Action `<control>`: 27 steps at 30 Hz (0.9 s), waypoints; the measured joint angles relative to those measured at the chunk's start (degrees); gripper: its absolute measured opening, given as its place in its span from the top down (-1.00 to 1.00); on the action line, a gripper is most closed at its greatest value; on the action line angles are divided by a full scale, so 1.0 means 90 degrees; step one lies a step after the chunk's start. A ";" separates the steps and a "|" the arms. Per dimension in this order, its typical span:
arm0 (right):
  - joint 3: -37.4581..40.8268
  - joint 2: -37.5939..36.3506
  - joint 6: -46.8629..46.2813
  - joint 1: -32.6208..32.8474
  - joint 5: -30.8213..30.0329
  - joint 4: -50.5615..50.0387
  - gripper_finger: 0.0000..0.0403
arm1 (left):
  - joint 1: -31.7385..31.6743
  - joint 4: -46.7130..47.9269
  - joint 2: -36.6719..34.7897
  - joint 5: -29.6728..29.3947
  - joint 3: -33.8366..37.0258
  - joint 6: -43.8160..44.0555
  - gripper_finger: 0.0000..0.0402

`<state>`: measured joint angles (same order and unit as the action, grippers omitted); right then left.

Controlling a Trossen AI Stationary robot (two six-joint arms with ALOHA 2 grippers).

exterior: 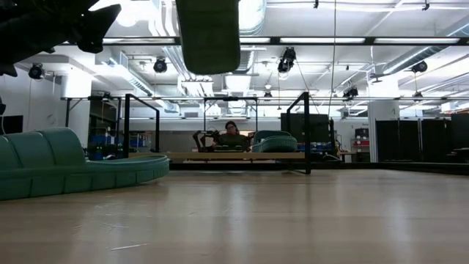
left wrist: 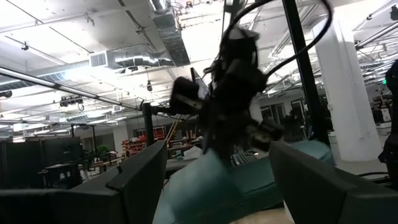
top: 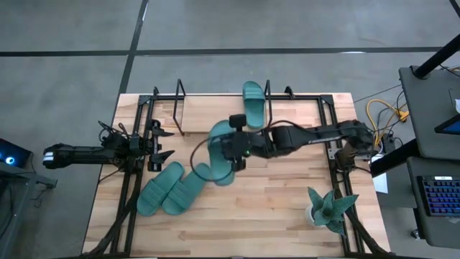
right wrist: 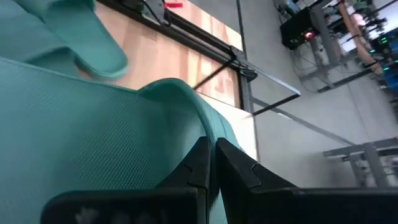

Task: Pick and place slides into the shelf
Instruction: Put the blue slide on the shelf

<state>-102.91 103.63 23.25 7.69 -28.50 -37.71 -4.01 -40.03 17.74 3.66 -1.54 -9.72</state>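
Observation:
Four teal slides show. One slide [top: 253, 101] lies on the shelf [top: 180, 108] of black rods at the table's far side. Two slides [top: 165, 193] lie side by side on the table near the left, soles down. My right gripper [top: 228, 149] is over the table's middle, shut on the fourth slide [top: 218, 155]. In the low view that slide [exterior: 209, 33] hangs high above the tabletop. My left gripper [top: 167, 144] waits open at the table's left edge, pointing toward the held slide. My right gripper pinches a thin edge of the slide [right wrist: 193, 134] between its two fingers [right wrist: 239, 168], which are nearly closed together. The arm reaches in from the table's right. The slide is lifted clear of the table; which part of it the edge belongs to I cannot tell.
A teal spiky plant ornament [top: 329, 208] stands near the table's right near corner. Black frame rails [top: 129, 187] run along the left and right table edges. A person [exterior: 233, 132] sits in the room beyond the shelf. Bare wood [top: 273, 201] lies in the near middle.

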 joint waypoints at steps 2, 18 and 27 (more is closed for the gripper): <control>0.0139 -0.0001 0.0276 -0.0232 0.0070 0.0332 0.95 | 0.0000 0.0001 0.0000 -0.0002 0.0000 0.0000 -0.34; 0.1021 -0.0001 0.1620 -0.2521 0.1983 0.1645 0.95 | 0.0000 0.0000 0.0027 -0.0002 0.0000 0.0000 -0.34; 0.1238 0.0025 0.1612 -0.3638 0.2663 0.2186 0.95 | 0.0000 0.0012 0.0043 -0.0002 0.0000 0.0000 -0.34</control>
<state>-91.77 103.85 37.76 -25.05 -4.54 -18.04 -4.01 -39.92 18.12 3.64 -1.54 -9.72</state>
